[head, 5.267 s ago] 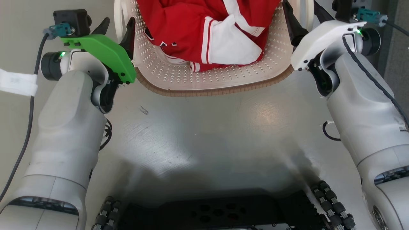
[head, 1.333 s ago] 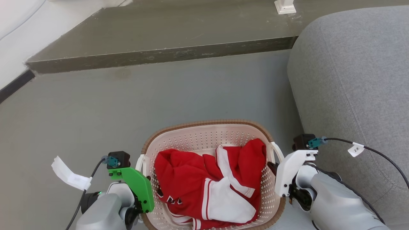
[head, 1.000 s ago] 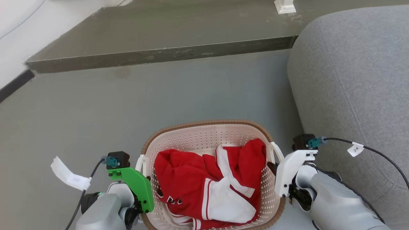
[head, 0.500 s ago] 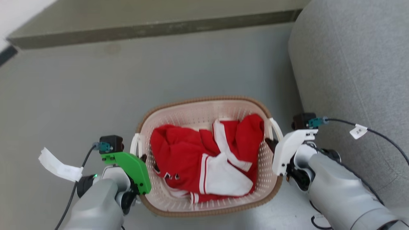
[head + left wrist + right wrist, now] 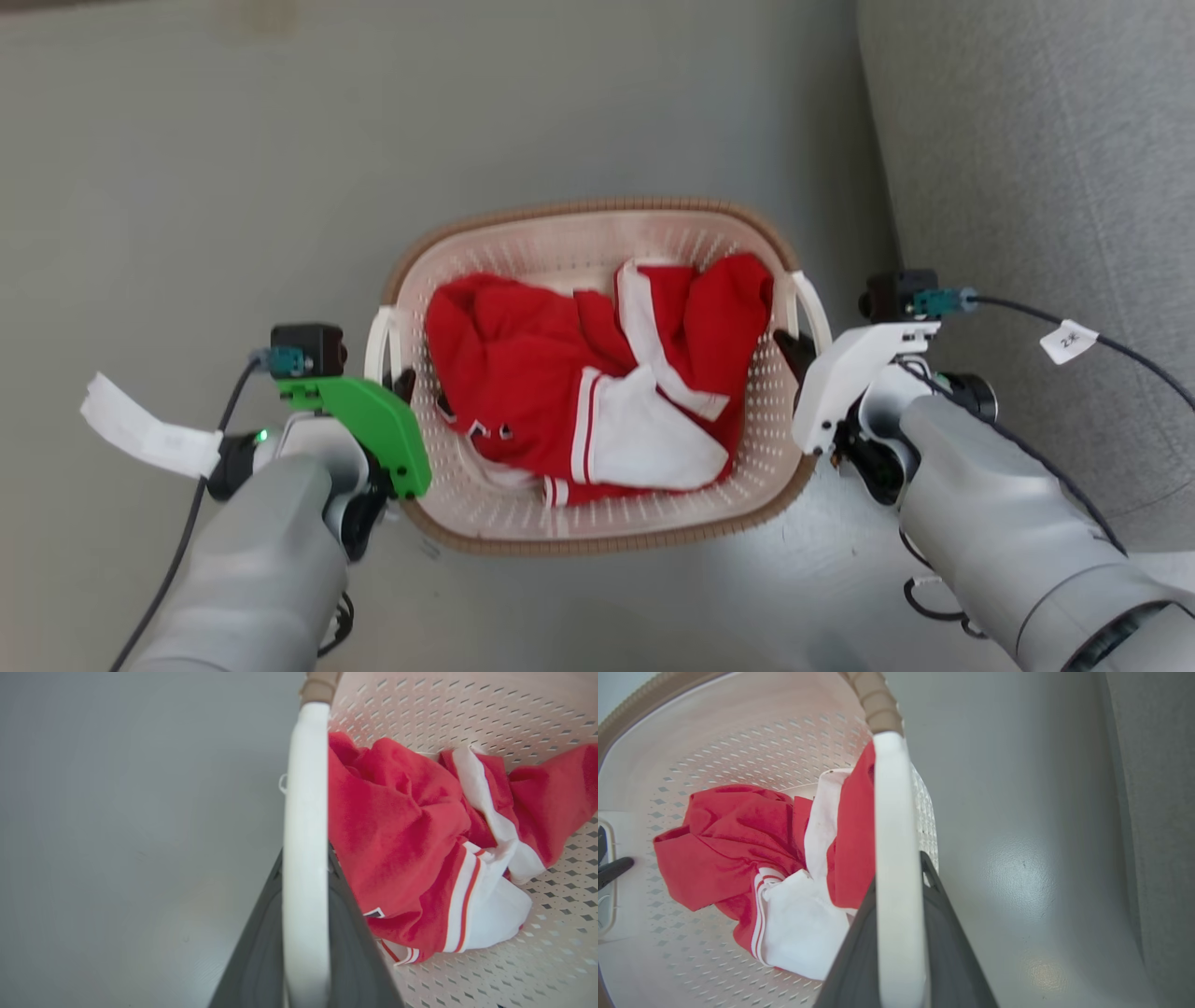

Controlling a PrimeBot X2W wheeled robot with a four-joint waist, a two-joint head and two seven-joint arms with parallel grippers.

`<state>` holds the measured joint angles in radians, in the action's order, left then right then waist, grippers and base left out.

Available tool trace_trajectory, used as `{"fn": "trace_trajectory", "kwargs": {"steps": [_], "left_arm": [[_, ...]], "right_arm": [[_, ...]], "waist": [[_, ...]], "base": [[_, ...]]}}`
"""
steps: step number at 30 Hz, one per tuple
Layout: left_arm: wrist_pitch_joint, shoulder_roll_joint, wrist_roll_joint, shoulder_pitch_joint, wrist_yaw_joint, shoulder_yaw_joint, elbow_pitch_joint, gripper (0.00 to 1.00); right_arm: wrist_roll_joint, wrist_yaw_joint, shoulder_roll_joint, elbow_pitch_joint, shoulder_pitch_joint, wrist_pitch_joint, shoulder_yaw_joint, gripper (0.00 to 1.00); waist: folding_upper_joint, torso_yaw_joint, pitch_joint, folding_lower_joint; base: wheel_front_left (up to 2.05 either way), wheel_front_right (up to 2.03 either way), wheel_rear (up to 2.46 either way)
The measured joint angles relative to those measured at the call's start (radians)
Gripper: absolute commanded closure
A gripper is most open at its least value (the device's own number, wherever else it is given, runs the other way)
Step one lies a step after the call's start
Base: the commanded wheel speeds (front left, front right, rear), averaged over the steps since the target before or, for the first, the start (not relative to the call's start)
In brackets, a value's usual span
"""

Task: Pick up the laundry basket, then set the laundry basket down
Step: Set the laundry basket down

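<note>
1. Laundry basket (image 5: 597, 544), holding red-and-white clothes (image 5: 523, 373), hangs between both arms over the floor (image 5: 187, 140), beside the grey sofa (image 5: 1027, 140);
2. left hand (image 5: 401, 378) and right hand (image 5: 794, 350) each grip a white side handle (image 5: 303, 812);
3. lifting seems done; setting down remains.

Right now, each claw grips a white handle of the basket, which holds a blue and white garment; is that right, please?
Not quite: the garment in the basket is red and white, not blue, as the head view shows. The rest holds.
</note>
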<state>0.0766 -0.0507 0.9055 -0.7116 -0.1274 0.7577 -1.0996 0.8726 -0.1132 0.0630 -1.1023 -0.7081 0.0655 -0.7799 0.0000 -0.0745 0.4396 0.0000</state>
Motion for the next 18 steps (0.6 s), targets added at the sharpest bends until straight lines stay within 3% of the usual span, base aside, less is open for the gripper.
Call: {"fn": "trace_trajectory", "kwargs": {"steps": [18], "left_arm": [[0.041,-0.009,-0.006,-0.106,0.000,0.018,0.014,1.00]], "right_arm": [[-0.002,0.000,0.003,-0.011,-0.094,0.089,0.010,1.00]], "waist": [[0.0000,0.007,0.226,0.0001]], "base": [[0.00,0.00,0.00]]}}
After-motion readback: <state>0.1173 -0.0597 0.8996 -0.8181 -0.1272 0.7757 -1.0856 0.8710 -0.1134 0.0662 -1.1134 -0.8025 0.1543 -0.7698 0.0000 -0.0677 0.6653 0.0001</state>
